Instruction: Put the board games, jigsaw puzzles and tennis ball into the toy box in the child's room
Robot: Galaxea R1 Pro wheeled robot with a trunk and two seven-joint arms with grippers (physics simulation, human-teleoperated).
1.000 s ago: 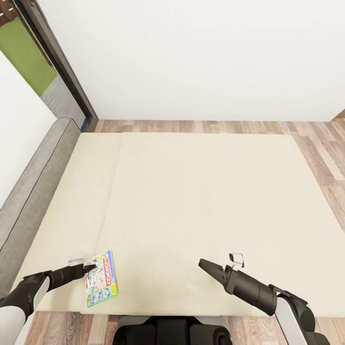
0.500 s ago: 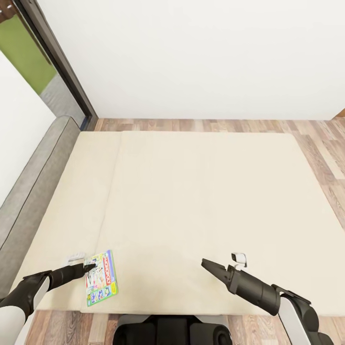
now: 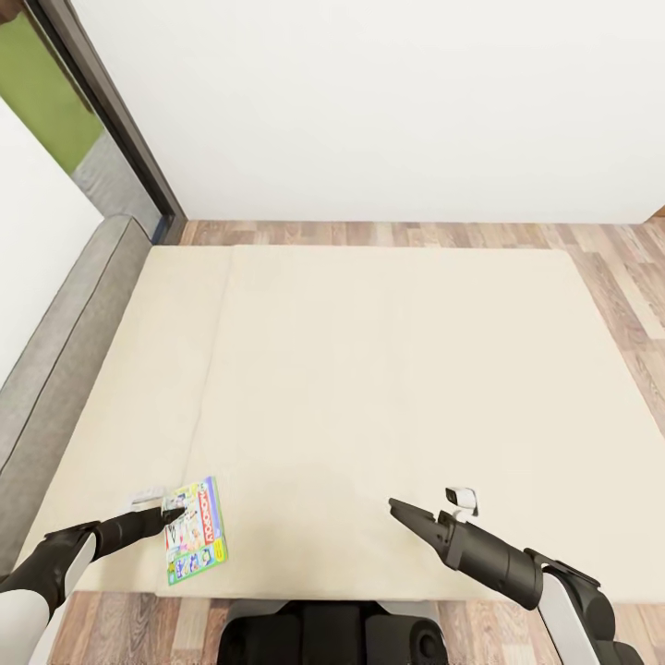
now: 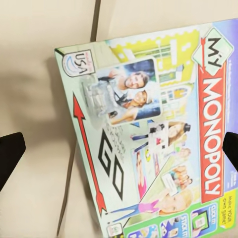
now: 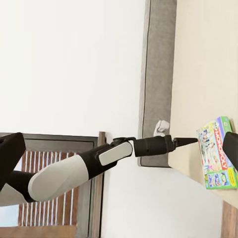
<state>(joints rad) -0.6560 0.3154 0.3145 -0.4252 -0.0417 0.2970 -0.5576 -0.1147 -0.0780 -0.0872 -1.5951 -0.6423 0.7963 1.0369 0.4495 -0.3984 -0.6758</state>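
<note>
1. A low, wide bed point(image 3: 388, 388) with a plain cream-beige mattress lies across the middle of the head view, with a seam running lengthwise near the robot's left side.
2. A grey padded headboard point(image 3: 55, 351) runs along the bed's left edge, with a white wall behind it.
3. A thin rectangular Monopoly board game box point(image 3: 195, 530) with a green edge and red title strip lies flat on the mattress, near the bed's near edge and just right of the seam.
4. In the left wrist view the same box point(image 4: 153, 139) sits directly under the camera, printed face up, showing a "GO" arrow and photos of people; the seam of the mattress passes beside and under its corner.
5. The left gripper point(image 3: 175, 512), black and pointed, reaches over the far-left part of the box, its tip over the box's left edge. Its two fingertips point(image 4: 11, 153) stand at the opposite borders of the left wrist view, spread wide apart, with the box between them and nothing clamped.
6. From the right wrist camera the left arm point(image 5: 89, 166) stretches out level, white forearm and black gripper, its tip just short of the box point(image 5: 218, 153) on the edge of the mattress.
7. The right gripper point(image 3: 406, 513) hovers over bare mattress, well apart from the box; its dark fingertips point(image 5: 10, 153) lie at the two borders of its own wrist view, so its jaws are spread and hold nothing.
8. Wood-plank floor point(image 3: 610, 277) borders the bed on the far and right sides, below a plain white wall point(image 3: 388, 102); a dark-framed doorway point(image 3: 102, 111) stands at the far left.
</note>
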